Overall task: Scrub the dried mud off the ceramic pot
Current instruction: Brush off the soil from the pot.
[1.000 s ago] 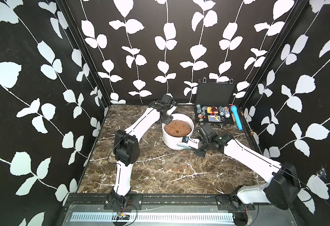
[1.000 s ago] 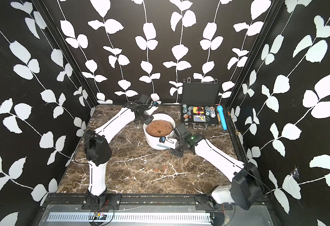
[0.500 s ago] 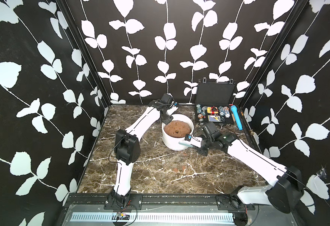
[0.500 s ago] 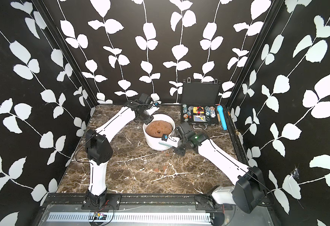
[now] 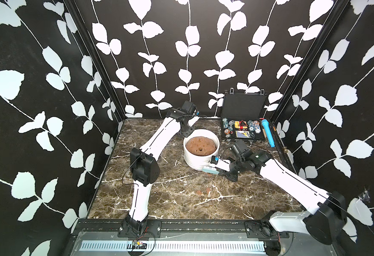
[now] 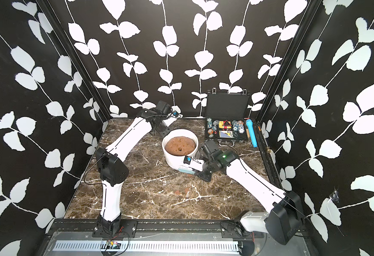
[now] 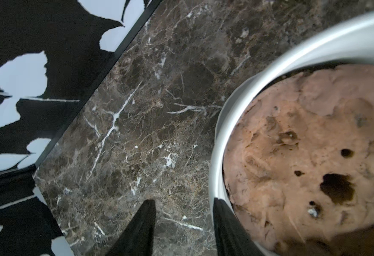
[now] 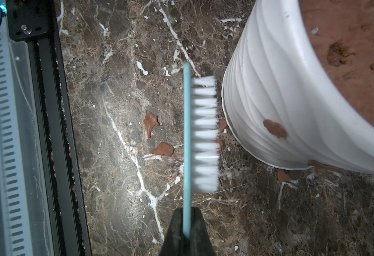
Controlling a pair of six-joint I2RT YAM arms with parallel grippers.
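Clamping the brush (image 8: 187, 133) in the right gripper (image 8: 187, 223), we are holding its bristles (image 8: 205, 133) beside the base of the ceramic pot (image 8: 281, 88) on the table (image 5: 164, 199). We are needing to lift them onto the dried mud (image 8: 274, 128) on its wall, pressing squarely; the left gripper (image 7: 182, 204) is gaping at the rim (image 7: 217, 155), empty.

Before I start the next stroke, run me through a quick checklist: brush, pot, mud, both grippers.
1. Brush gripped: ok. The right gripper is shut on the brush.
2. Bristles facing the wall: ok. The bristles point at the pot.
3. Bristles on mud: not ok. The mud blotch on the wall sits clear of them.
4. Pot steadied: not ok. The left gripper is open by the pot, clamping nothing.
5. Pot upright: ok in both top views.
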